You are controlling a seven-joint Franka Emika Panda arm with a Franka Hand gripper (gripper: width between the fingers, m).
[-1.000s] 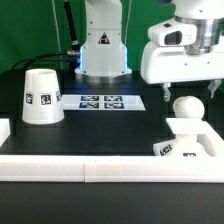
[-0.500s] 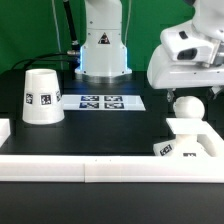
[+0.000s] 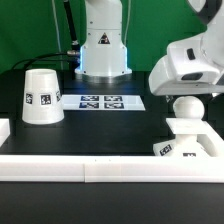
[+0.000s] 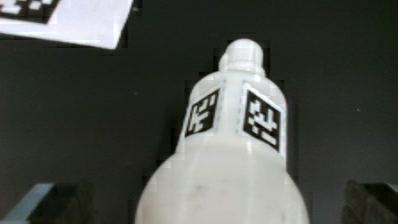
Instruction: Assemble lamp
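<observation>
The white bulb [image 3: 186, 108] sits at the exterior view's right, just behind the low blocky base [image 3: 192, 136]. My gripper [image 3: 188, 97] hangs right over the bulb. In the wrist view the bulb [image 4: 228, 150], with its tagged neck, lies between my open fingers [image 4: 43, 202], which stand apart from it on both sides. The gripper [image 4: 210, 205] holds nothing. The cone-shaped shade [image 3: 40, 96] stands on the black table at the exterior view's left, far from the gripper.
The marker board [image 3: 100, 101] lies flat mid-table in front of the arm's base [image 3: 103, 50]; a corner of the marker board shows in the wrist view [image 4: 63, 20]. White border blocks [image 3: 100, 170] run along the front and the left side [image 3: 4, 130].
The gripper has turned in place, staying over the bulb. The bulb, base and shade have not moved.
</observation>
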